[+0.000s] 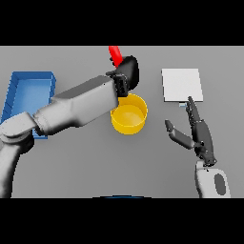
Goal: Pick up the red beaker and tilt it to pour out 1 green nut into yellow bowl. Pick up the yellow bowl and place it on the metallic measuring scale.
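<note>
A red beaker (115, 54) sticks up tilted behind my left hand (127, 70), whose fingers are curled round it just above the far rim of the yellow bowl (129, 116). The beaker's lower part is hidden by the hand. I cannot make out any green nut. The bowl stands on the table in the middle of the head view. At the back right lies the pale metallic scale (181, 85). My right hand (195, 131) hovers open to the right of the bowl, fingers pointing toward the scale.
A blue tray (27, 93) lies at the left, partly covered by my left arm. The left forearm stretches across the table from the lower left to the bowl.
</note>
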### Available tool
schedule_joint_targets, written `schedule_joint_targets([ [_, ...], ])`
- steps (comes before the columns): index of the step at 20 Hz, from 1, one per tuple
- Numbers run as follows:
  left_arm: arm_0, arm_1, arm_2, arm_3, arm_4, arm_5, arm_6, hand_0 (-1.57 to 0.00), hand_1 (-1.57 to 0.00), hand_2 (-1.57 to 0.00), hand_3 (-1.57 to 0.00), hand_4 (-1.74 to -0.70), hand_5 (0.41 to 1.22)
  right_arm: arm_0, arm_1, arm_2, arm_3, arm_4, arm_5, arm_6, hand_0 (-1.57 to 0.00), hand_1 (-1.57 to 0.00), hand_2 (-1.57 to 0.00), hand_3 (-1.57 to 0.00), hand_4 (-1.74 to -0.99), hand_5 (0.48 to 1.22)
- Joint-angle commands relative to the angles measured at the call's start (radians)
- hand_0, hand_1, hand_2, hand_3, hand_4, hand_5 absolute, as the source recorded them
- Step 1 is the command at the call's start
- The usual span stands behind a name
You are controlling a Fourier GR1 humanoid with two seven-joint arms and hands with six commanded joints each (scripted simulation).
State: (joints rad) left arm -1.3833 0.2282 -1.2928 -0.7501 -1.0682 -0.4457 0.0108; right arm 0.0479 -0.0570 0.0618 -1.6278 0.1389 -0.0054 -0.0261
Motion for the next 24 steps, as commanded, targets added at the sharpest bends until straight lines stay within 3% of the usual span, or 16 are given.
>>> schedule_joint_targets([
  [1, -0.024, 0.014, 0.005, -0.002, 0.004, -0.004, -0.002, -1.57, -1.57, -1.57, -1.57, -1.74, 1.221, 0.008, 0.001, -0.001, 0.005, -0.005, 0.005, -0.009, 0.0, 0.0, 0.0, 0.0, -1.233, 0.585],
  [3, -0.052, 0.027, 0.023, -0.008, 0.025, 0.003, 0.015, -1.57, -1.57, -1.57, -1.57, -1.74, 1.159, -0.006, 0.002, -0.001, -0.002, 0.0, -0.003, -0.014, 0.0, 0.0, 0.0, 0.0, -1.222, 0.59],
  [4, -0.074, 0.041, 0.025, -0.005, 0.027, 0.016, 0.02, -1.57, -1.57, -1.57, -1.57, -1.74, 1.171, -0.007, 0.007, 0.001, 0.007, -0.001, -0.002, -0.031, 0.0, 0.0, 0.0, 0.0, -1.219, 0.595],
  [6, -0.125, 0.056, 0.056, 0.031, 0.043, 0.076, 0.02, -1.57, -1.27, -1.25, -1.57, -1.64, 1.189, -0.02, 0.004, 0.001, -0.004, -0.003, -0.001, -0.028, 0.0, 0.0, 0.0, 0.0, -1.222, 0.609],
  [8, -0.202, 0.098, 0.09, 0.07, 0.061, 0.108, 0.022, -1.57, -1.38, -1.37, -1.21, -1.68, 1.201, -0.01, 0.005, -0.001, -0.006, -0.022, 0.014, -0.03, 0.0, 0.0, 0.0, 0.0, -1.231, 0.62],
  [9, -0.232, 0.115, 0.106, 0.094, 0.073, 0.138, 0.0, -1.57, -1.42, -1.41, -1.28, -1.63, 1.205, -0.012, 0.004, 0.004, -0.006, -0.015, 0.013, -0.031, 0.0, 0.0, 0.0, 0.0, -1.241, 0.626],
  [13, -0.339, 0.163, 0.226, 0.231, 0.171, 0.13, 0.043, -1.57, -1.51, -1.5, -1.45, -1.54, 1.214, -0.026, -0.004, 0.001, -0.003, -0.024, 0.024, -0.024, 0.0, 0.0, 0.0, 0.0, -1.274, 0.642],
  [18, -0.297, 0.299, 0.518, 0.467, 0.498, 0.187, 0.125, -1.57, -1.55, -1.55, -1.44, -1.67, 1.219, -0.027, -0.011, 0.016, 0.001, -0.014, 0.035, -0.046, 0.0, 0.0, 0.0, 0.0, -1.313, 0.652],
  [22, -0.21, 0.373, 0.617, 0.504, 0.656, 0.312, 0.154, -1.57, -1.56, -1.56, -1.4, -1.71, 1.22, -0.043, -0.024, 0.019, 0.014, 0.005, 0.032, -0.06, 0.0, 0.0, 0.0, 0.0, -1.301, 0.652],
  [24, -0.165, 0.407, 0.656, 0.507, 0.726, 0.357, 0.212, -1.57, -1.57, -1.57, -1.4, -1.72, 1.22, -0.043, -0.021, 0.017, 0.017, 0.001, 0.031, -0.051, 0.0, 0.0, 0.0, 0.0, -1.294, 0.649],
])
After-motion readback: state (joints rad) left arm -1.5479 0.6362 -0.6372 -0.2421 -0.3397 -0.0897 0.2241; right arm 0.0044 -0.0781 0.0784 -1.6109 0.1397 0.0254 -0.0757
